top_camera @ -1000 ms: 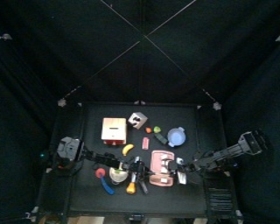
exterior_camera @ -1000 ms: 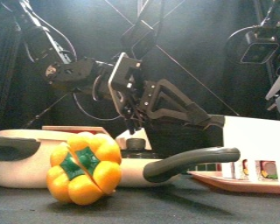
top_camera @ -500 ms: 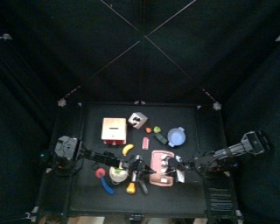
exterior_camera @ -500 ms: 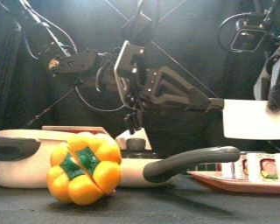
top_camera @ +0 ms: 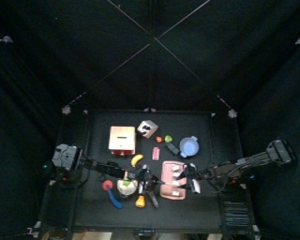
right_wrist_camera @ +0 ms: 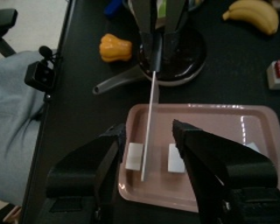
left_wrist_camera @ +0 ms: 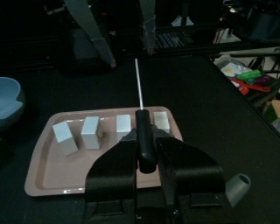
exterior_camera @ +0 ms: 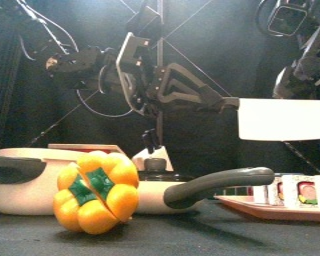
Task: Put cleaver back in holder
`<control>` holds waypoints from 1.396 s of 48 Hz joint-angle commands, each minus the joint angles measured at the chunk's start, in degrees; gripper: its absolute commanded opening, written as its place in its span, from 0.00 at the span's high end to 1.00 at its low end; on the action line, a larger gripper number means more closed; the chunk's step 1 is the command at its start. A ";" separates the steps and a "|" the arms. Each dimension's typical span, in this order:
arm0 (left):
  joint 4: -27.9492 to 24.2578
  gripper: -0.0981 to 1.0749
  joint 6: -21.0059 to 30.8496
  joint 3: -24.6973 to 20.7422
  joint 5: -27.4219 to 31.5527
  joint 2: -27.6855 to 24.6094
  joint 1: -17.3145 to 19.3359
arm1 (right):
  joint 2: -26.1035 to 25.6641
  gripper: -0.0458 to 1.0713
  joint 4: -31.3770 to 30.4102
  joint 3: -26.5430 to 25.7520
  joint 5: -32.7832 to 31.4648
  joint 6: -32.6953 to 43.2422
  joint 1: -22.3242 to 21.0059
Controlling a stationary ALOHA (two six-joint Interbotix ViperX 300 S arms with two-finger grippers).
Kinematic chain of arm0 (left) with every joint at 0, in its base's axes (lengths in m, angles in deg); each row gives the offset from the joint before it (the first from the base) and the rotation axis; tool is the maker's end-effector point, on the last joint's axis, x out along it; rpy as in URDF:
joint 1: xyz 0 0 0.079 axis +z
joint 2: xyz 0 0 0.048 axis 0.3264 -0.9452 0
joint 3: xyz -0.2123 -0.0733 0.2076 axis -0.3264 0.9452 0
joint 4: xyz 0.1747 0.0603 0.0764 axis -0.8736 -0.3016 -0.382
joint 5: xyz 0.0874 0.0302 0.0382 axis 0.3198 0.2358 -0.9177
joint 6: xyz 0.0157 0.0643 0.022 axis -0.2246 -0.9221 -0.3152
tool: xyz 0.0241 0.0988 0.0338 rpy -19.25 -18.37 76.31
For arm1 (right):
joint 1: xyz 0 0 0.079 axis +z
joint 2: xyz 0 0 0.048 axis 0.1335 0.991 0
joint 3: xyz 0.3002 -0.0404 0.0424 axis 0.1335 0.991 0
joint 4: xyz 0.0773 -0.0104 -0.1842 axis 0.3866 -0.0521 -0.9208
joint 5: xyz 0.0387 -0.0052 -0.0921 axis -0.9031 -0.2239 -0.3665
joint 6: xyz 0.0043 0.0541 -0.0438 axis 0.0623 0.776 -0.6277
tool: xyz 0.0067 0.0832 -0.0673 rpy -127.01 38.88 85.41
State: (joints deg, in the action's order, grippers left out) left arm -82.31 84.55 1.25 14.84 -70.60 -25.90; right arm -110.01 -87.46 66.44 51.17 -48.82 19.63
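A cleaver hangs in mid-air at the right of the front view, its broad pale blade facing the camera. The left gripper is clamped on the handle, jaws narrowed around it; in its wrist view the blade runs edge-on as a thin line out over a pink tray holding small pale blocks. The right gripper stands wide apart and holds nothing, with the blade's thin edge showing between its jaws above the same tray.

From above, the left arm enters at lower left of the table and the right arm at lower right. A white knife holder stands upper left of the table's middle, well apart from the cleaver.

At the front view's lower left, a yellow pepper sits before a pan with a dark handle.
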 commanded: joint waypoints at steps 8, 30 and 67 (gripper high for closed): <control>8.53 0.55 0.00 4.75 0.09 7.91 0.18 | -0.97 0.22 0.44 -1.67 -0.97 0.09 -5.71; 17.49 0.55 -0.18 11.07 16.44 25.05 0.62 | -0.44 0.22 3.34 -0.70 -1.23 0.09 -12.04; 8.88 0.55 -0.26 2.20 47.20 39.99 18.28 | 5.27 0.22 5.98 0.18 0.18 0.09 -12.57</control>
State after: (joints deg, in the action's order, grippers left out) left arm -72.21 84.29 6.43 59.13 -30.88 -8.59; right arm -104.91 -81.57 68.02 50.56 -48.65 7.23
